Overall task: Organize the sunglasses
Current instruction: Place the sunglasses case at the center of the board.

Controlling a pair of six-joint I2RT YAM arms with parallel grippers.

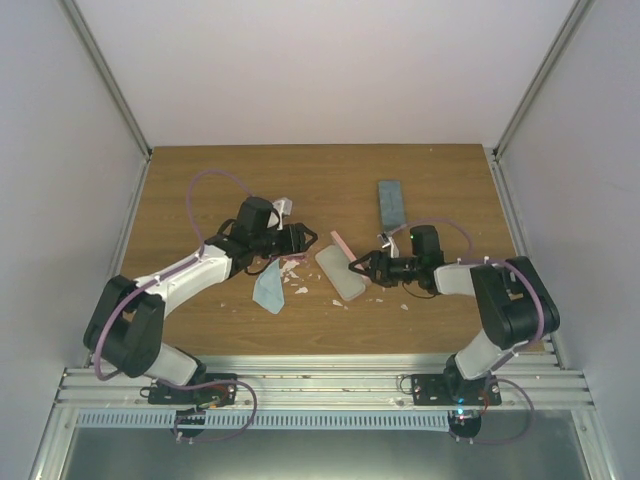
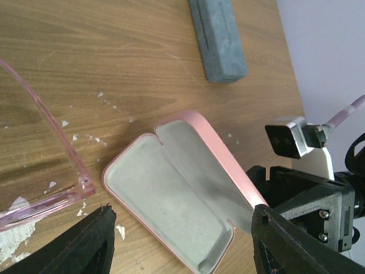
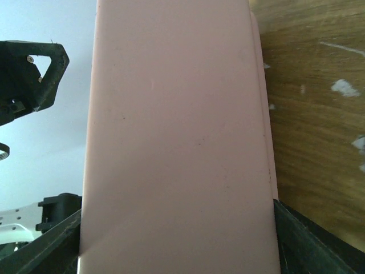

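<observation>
Unlike the right wrist view, the left shows pink sunglasses [image 2: 43, 128] beside the pink case [image 2: 165, 188]. The left claw [image 2: 182, 210] is open; the right claw [image 3: 177, 208] grips the case.

No readable text, label, brand or number on pink case [image 2: 171, 211], grey case [image 2: 219, 40], table [image 2: 102, 57].
</observation>
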